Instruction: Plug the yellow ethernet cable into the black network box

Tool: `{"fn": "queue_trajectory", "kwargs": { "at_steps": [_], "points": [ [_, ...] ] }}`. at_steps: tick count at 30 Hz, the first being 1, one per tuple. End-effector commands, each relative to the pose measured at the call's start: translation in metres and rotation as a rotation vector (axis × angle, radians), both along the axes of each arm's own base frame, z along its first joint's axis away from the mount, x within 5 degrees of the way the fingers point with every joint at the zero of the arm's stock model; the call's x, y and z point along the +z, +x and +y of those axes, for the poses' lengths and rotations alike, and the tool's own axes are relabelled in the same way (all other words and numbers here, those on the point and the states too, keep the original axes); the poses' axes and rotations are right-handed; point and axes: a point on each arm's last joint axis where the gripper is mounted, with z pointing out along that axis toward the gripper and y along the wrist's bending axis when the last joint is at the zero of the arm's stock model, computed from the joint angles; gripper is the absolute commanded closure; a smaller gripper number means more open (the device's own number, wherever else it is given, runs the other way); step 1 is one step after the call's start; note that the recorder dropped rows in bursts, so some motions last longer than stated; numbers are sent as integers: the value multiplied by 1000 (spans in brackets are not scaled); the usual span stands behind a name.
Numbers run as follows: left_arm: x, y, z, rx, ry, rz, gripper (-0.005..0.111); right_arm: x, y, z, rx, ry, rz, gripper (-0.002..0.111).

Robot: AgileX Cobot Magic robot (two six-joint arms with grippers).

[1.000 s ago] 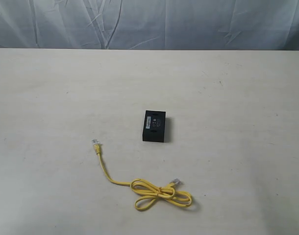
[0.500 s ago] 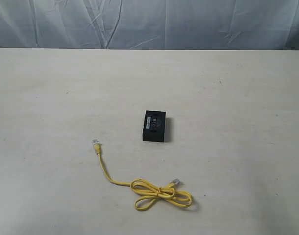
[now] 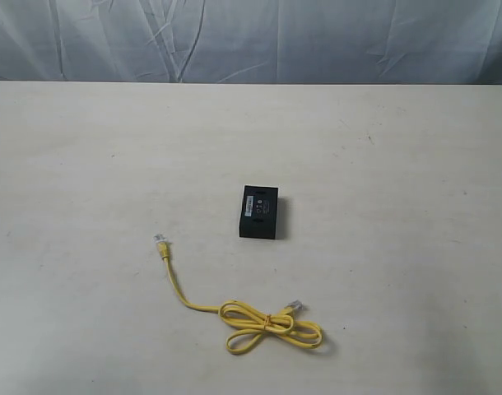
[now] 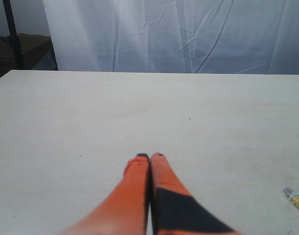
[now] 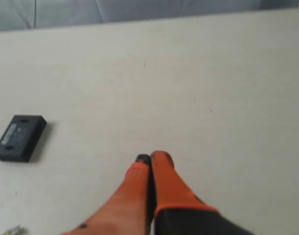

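The black network box (image 3: 259, 211) lies flat near the table's middle, white label on top; the right wrist view also shows the box (image 5: 19, 137). The yellow ethernet cable (image 3: 267, 323) lies nearer the front, bundled in a loose loop, with one clear plug (image 3: 160, 239) stretched out to the left and the other plug (image 3: 296, 306) by the loop. The left wrist view catches a cable plug (image 4: 295, 198) at its edge. My left gripper (image 4: 150, 156) is shut on nothing above bare table. My right gripper (image 5: 152, 157) is shut too, apart from the box. Neither arm shows in the exterior view.
The pale table (image 3: 399, 164) runs back to a wrinkled grey-blue curtain (image 3: 251, 37). A dark stand and low shelf (image 4: 17, 46) sit beyond the table's far corner in the left wrist view.
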Motion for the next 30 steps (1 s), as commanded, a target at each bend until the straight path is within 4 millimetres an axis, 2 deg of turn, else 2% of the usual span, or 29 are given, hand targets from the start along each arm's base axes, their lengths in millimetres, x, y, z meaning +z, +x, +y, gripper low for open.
{"fn": "queue_trajectory", "kwargs": {
  "at_steps": [1, 7, 13, 21, 22, 23, 24, 25, 26, 27, 28, 30],
  "points": [
    [0, 0, 0, 2, 3, -13, 107, 0, 18, 5, 12, 42, 186, 108],
    [0, 0, 0, 2, 3, -13, 107, -5, 55, 28, 164, 157, 388, 109],
    [0, 0, 0, 2, 3, -13, 107, -23, 81, 71, 343, 124, 535, 109],
    [0, 0, 0, 2, 3, -13, 107, -36, 99, 168, 579, 19, 611, 109],
    [0, 0, 0, 2, 3, -13, 107, -40, 102, 193, 604, -30, 627, 109],
    [0, 0, 0, 2, 3, -13, 107, -42, 103, 202, 607, -59, 628, 109],
    [0, 0, 0, 2, 3, -13, 107, -47, 104, 226, 611, -123, 632, 109],
    [0, 0, 0, 2, 3, -13, 107, -51, 103, 238, 606, -152, 644, 109],
    [0, 0, 0, 2, 3, -13, 107, -57, 104, 259, 600, -219, 652, 109],
    [0, 0, 0, 2, 3, -13, 107, -57, 105, 269, 601, -237, 651, 109],
    [0, 0, 0, 2, 3, -13, 107, -65, 106, 290, 607, -267, 644, 109],
    [0, 0, 0, 2, 3, -13, 107, -78, 107, 314, 611, -268, 651, 109]
  ]
}}
